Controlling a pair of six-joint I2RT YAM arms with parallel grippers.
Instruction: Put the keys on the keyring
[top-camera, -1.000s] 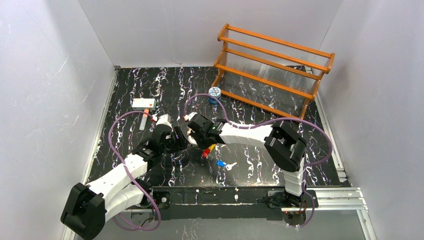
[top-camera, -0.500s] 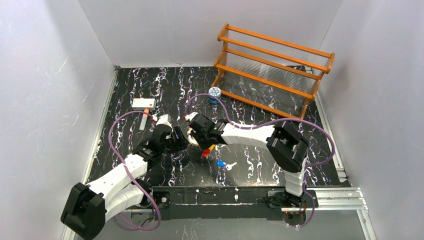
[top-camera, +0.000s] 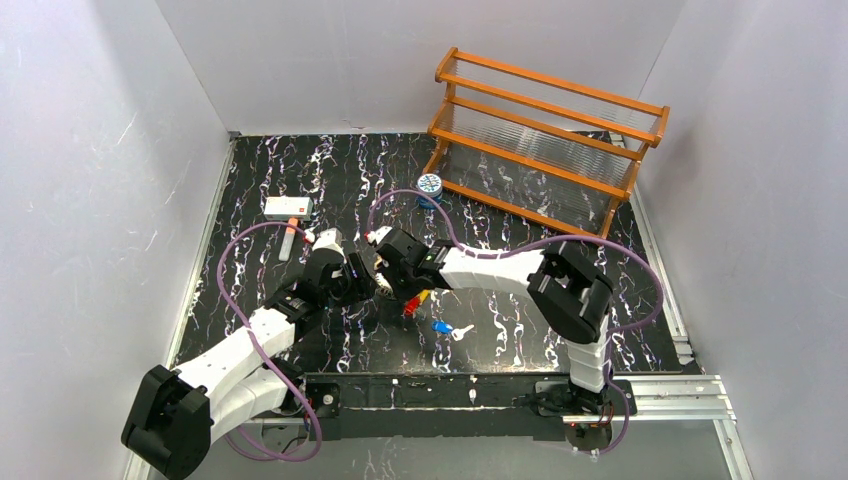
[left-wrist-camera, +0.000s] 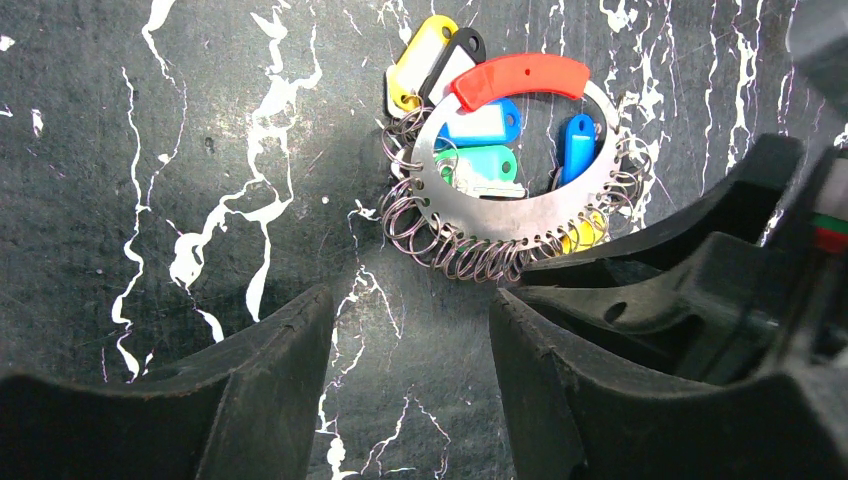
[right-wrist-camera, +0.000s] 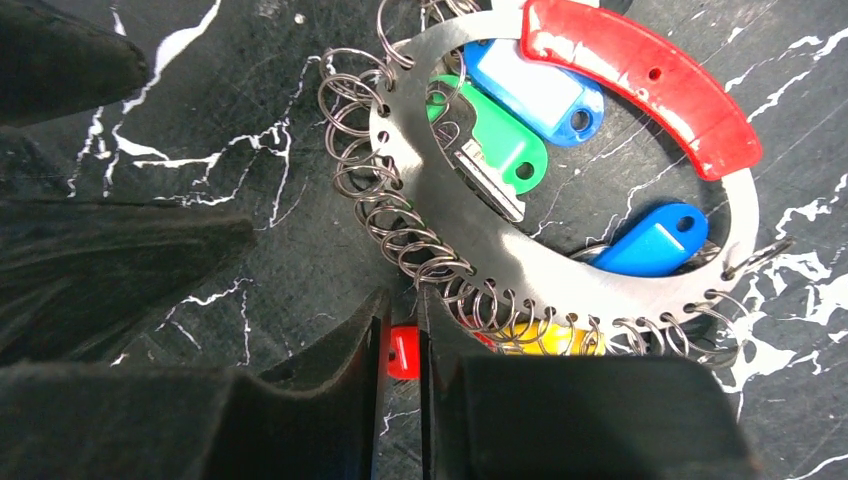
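Observation:
The keyring (left-wrist-camera: 500, 212) is a flat silvery ring with a red arc (left-wrist-camera: 520, 75) and many small wire loops. It lies on the black marbled table, and in the top view the arms hide it. Blue, green and yellow key tags lie in and around it (right-wrist-camera: 560, 270). My left gripper (left-wrist-camera: 410, 310) is open and empty, just short of the ring's loops. My right gripper (right-wrist-camera: 405, 310) is slightly open above a red key (right-wrist-camera: 403, 355) at the ring's edge. A blue key (top-camera: 441, 326) lies loose on the table in front.
A wooden rack (top-camera: 545, 130) stands at the back right, with a small blue-and-white tin (top-camera: 429, 185) before it. A white box (top-camera: 288, 207) and a small tube (top-camera: 288, 242) lie at the left. Purple cables loop over both arms. Both grippers (top-camera: 372, 278) meet mid-table.
My right gripper has edged slightly left, towards the left gripper. The left arm and the loose blue key have not moved.

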